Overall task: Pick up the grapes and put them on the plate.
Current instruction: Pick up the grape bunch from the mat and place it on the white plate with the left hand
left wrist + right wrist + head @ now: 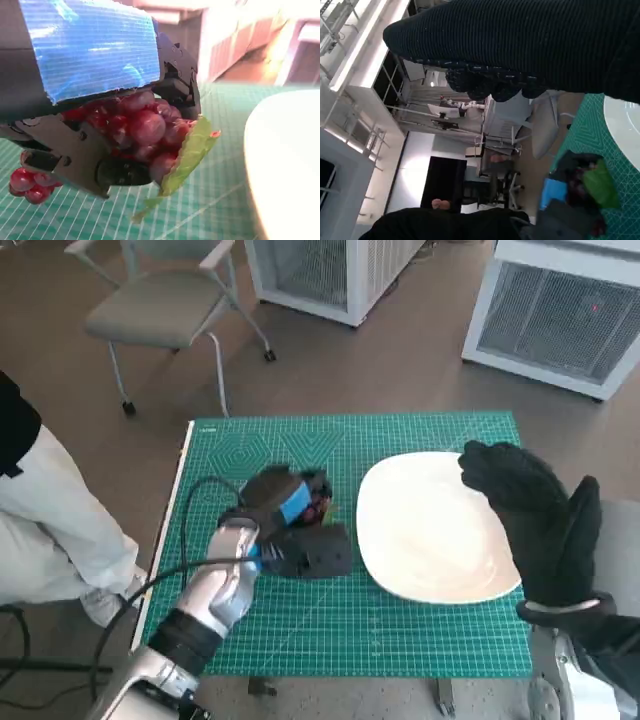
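Left hand [100, 100] grasping grapes [145, 125], leaf end toward plate [285, 165], right hand [540, 520] released

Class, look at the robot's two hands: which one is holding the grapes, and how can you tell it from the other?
The left robot hand, black with blue tape, grips the grapes over the green mat. The right robot hand, in a black knitted glove, holds nothing above the plate.

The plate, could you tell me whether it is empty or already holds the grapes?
Empty. The plate shows only bare white; the grapes are in the left robot hand beside it.
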Available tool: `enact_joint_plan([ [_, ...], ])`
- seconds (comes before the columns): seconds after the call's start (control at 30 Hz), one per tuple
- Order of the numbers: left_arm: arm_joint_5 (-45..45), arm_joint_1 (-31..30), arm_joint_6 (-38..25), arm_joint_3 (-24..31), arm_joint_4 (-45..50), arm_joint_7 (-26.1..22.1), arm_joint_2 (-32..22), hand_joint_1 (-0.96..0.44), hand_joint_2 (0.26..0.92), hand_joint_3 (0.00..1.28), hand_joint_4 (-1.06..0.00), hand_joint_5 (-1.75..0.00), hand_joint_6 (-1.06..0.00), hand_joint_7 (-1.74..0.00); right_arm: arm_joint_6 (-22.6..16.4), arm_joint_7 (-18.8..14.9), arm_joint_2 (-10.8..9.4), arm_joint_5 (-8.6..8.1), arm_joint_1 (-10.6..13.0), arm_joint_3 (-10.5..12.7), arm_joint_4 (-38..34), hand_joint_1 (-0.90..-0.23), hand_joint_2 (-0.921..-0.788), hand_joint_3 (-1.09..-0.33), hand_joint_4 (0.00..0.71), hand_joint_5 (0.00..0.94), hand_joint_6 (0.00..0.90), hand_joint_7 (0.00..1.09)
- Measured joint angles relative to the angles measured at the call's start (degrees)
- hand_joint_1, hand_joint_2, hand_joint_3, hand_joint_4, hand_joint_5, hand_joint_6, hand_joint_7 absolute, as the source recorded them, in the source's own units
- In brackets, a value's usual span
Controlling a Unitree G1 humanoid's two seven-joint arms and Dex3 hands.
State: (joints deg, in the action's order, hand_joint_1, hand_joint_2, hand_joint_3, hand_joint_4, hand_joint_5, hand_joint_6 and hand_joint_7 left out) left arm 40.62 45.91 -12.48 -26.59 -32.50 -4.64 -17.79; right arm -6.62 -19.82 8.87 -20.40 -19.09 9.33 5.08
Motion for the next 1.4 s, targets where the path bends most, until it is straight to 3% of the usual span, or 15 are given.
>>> enact_joint_plan([
  [0.13, 0.11, -1.94, -1.27, 0.97, 7.81, -1.1, -0.62, 0.01, 0.807, 0.23, -0.72, -1.28, -0.72, -0.97, -0.04, 0.0, 0.02, -0.01, -0.04, 0.35, 0.21, -0.335, -0.921, -0.599, 0.449, 0.842, 0.24, 0.99],
  [0.3, -0.23, -3.54, -0.85, 2.98, 18.07, -1.49, -1.09, 0.0, 0.882, 0.05, -0.81, -1.1, -0.71, -1.02, -0.03, -0.01, 0.02, -0.1, -0.11, 0.67, 0.27, -0.336, -0.921, -0.599, 0.449, 0.843, 0.242, 0.99],
  [0.47, -0.42, -3.73, 2.05, 5.36, 25.49, -1.22, -2.2, 0.0, 0.889, 0.04, -0.79, -1.16, -0.74, -0.94, 0.04, -0.01, 0.09, -0.19, -0.06, 0.99, 0.32, -0.338, -0.921, -0.598, 0.449, 0.843, 0.244, 0.99],
  [0.67, -0.75, -3.4, 3.3, 6.68, 27.19, -2.01, -2.28, 0.0, 0.891, 0.04, -0.79, -1.19, -0.75, -0.9, 0.04, 0.0, 0.12, -0.18, 0.0, 1.27, 0.85, -0.338, -0.921, -0.597, 0.45, 0.843, 0.249, 0.99],
  [0.93, -1.06, -3.41, 3.16, 6.64, 27.18, -4.53, -1.46, 0.0, 0.896, 0.03, -0.82, -1.01, -0.67, -1.12, 0.05, 0.24, 0.1, -0.11, 0.09, 1.56, 1.38, -0.336, -0.921, -0.597, 0.451, 0.841, 0.252, 0.99],
  [1.07, -0.95, -3.21, 3.16, 6.21, 26.74, -5.32, -0.22, 0.0, 0.897, 0.03, -0.83, -1.0, -0.66, -1.14, 0.14, 0.59, 0.12, -0.11, 0.24, 1.79, 1.99, -0.335, -0.921, -0.596, 0.454, 0.841, 0.254, 0.98],
  [1.4, 0.7, 0.18, 4.92, 1.57, 21.69, -4.91, 5.1, 0.0, 0.914, 0.03, -0.75, -1.24, -0.7, -0.94, 0.56, 0.72, 0.49, -0.15, 0.75, 2.93, 3.12, -0.338, -0.921, -0.592, 0.46, 0.836, 0.26, 0.98],
])
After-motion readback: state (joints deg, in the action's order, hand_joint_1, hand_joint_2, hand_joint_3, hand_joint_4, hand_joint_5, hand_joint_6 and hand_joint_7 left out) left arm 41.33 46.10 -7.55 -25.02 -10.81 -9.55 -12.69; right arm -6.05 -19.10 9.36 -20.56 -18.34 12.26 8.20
